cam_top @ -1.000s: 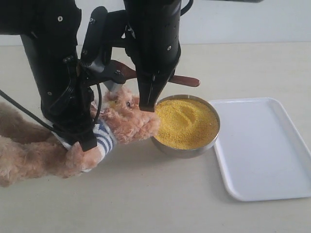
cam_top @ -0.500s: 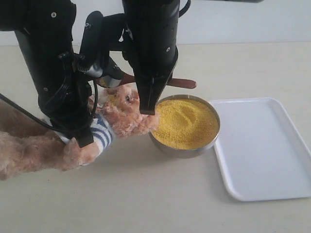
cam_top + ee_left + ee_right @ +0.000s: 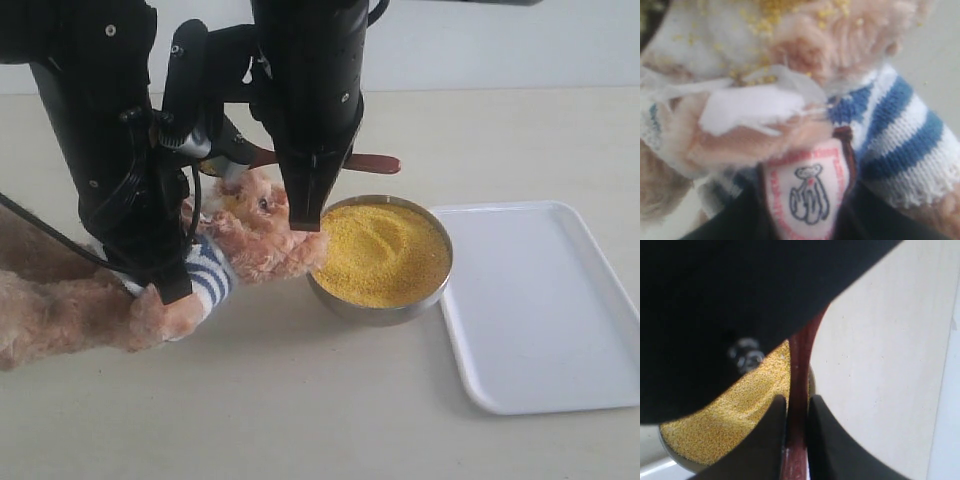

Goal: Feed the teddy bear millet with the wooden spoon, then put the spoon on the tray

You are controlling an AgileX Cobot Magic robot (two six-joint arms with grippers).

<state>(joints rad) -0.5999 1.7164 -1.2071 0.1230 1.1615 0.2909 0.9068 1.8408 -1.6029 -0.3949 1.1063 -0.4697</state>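
Left jaws stay clamped on the teddy bear (image 3: 268,250) by its striped shirt, at frame left, raised slightly. Right jaws pinch the wooden spoon (image 3: 375,163), held still by the bear's muzzle, so feeding looks underway. Millet (image 3: 385,255) sits heaped at centre; the tray (image 3: 545,310) waits bare at right.

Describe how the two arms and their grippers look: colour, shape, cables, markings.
Both arms are matte black with boxy, rounded housings, the left arm and right arm, dotted with small silver screws. A thin black cable runs to the left one. The left gripper and right gripper end in narrow, tapering black fingers. No markings show.
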